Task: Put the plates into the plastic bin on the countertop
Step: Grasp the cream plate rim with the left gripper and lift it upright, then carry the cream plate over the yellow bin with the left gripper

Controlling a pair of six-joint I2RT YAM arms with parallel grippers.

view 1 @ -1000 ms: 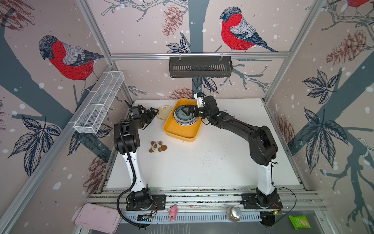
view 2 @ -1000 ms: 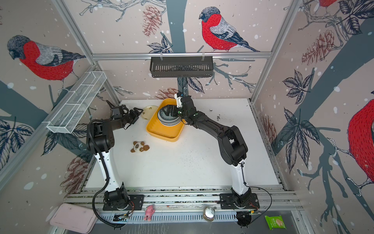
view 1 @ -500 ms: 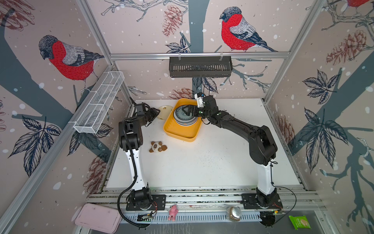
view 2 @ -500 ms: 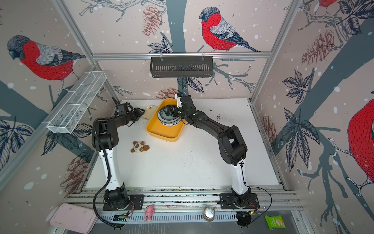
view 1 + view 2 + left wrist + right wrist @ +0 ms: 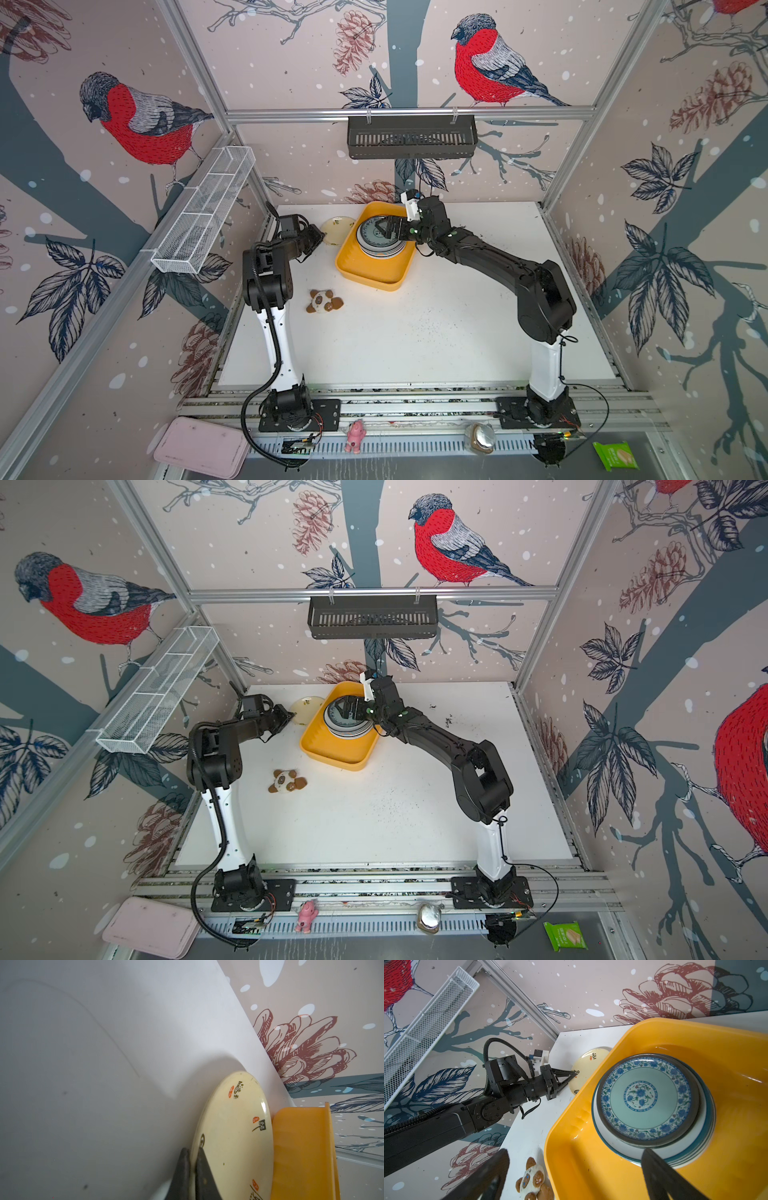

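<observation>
top views, bin: the yellow-orange plastic bin [image 5: 365,279] sits far and a little left on the white countertop [image 5: 457,332].
top views, done: a stack of plates [image 5: 374,250] lies in the bin's far half. i can't count them from up here.
top views, left to do: one small cream plate [image 5: 337,229] is outside the bin, on the countertop just to its left.
top views, arms: my left gripper [image 5: 291,717] has its tips at that plate's left edge. my right gripper [image 5: 385,227] hangs over the stack.
top views, other: a panda toy [image 5: 324,300] lies nearer on the left. it isn't a plate, so i ignore it.
left wrist, jaws: pinched together on the small cream plate's rim, one finger on each face.
left wrist, plate: it's just beside the bin's outer wall. i can't tell whether it touches the wall or has left the countertop.
right wrist, stack: a teal patterned plate [image 5: 645,1097] is on top, with several rims showing below it.
right wrist, jaws: spread wide and empty over the stack's edge.
progress, my read: nearly done. the cream plate is the only one i see outside, and it's gripped but not yet lifted over the wall.
</observation>
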